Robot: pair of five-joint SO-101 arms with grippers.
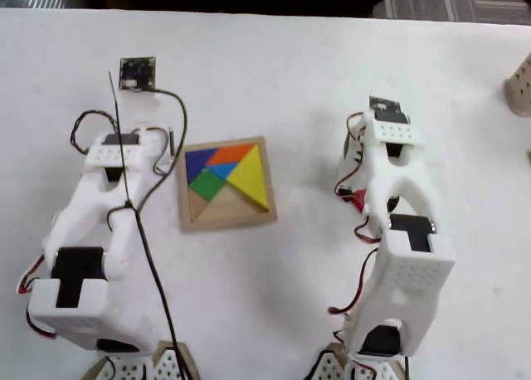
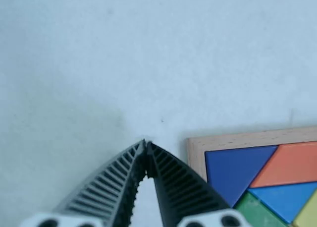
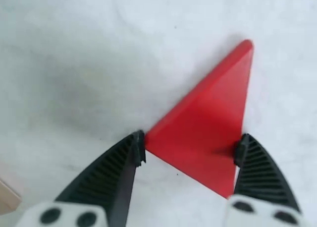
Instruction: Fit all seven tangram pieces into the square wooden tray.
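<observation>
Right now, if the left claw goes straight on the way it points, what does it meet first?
Probably nothing: the shut left claw points across bare table, free as far as its wrist view shows. The corner of the wooden tray lies beside that line, not in it.

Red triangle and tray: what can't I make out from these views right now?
Right wrist view: red triangle, seen from straight above between the fingers; lifted or resting, cannot tell.
High view: the right arm covers nearly all of it.
High view: tray, too small to tell whether its pale lower part is bare floor or wood-coloured pieces.
</observation>
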